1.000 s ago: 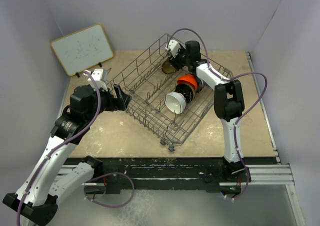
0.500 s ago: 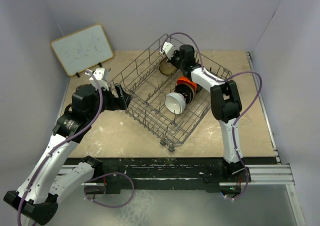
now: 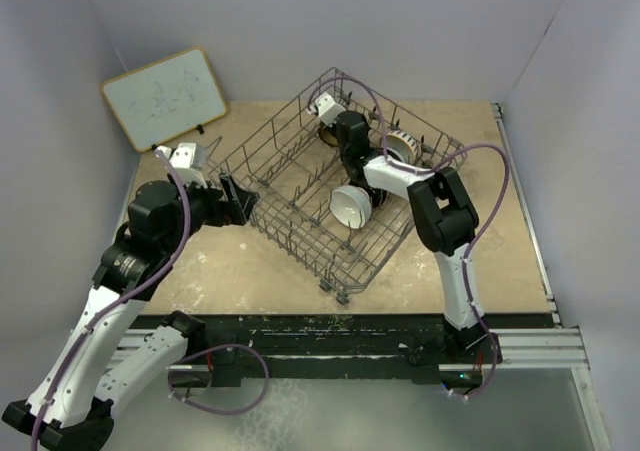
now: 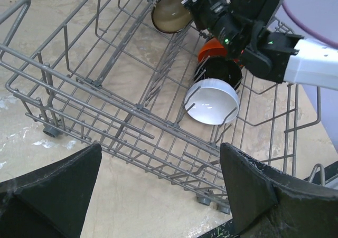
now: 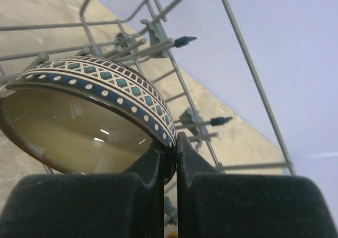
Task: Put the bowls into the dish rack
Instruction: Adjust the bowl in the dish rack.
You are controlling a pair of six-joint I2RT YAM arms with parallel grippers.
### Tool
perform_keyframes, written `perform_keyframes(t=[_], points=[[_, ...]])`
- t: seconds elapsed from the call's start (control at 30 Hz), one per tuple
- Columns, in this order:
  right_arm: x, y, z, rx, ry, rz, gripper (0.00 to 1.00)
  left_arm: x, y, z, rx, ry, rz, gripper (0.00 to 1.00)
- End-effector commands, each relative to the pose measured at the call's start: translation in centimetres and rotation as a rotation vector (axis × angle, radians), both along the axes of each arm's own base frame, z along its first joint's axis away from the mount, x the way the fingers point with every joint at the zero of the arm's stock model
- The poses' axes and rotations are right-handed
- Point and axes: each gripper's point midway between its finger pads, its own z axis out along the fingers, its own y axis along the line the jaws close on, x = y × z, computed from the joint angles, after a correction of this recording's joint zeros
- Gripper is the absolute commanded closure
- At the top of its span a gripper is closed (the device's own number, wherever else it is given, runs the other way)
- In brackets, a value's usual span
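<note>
While the patterned bowl (image 5: 84,116) sat tilted in the dish rack's (image 4: 94,83) far corner, hemmed by wires, the right gripper (image 5: 169,156) was clamped on its rim. The left gripper (image 4: 158,161) gaped wide outside the rack's near-left wall, over open table (image 3: 250,271). The right arm (image 4: 311,64) hid most of the orange bowl (image 4: 210,49).

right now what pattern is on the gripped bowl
The bowl: teal diamonds, cream dots, dark bands; right wrist view.

A lab test booth: plain walls (image 3: 300,21) enclosing the tabletop (image 3: 250,271).
</note>
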Motion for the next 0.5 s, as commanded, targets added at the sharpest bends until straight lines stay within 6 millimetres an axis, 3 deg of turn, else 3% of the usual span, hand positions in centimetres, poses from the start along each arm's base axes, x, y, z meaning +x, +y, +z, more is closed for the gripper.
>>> perform_keyframes(t=[0.0, 0.17, 0.47], points=[[-2.0, -2.6, 14.5, 0.137, -0.401, -0.375, 1.0, -0.6, 0.4, 1.5, -0.029, -0.052, 0.009, 0.05], [-4.8, -3.5, 16.0, 0.064, -0.533, -0.59, 1.0, -1.4, 0.8, 2.4, -0.04, -0.081, 0.01, 0.05], [-4.8, -2.7, 21.0, 0.162, -0.579, -0.561, 1.0, -2.2, 1.7, 2.7, -0.025, -0.097, 0.032, 0.04]])
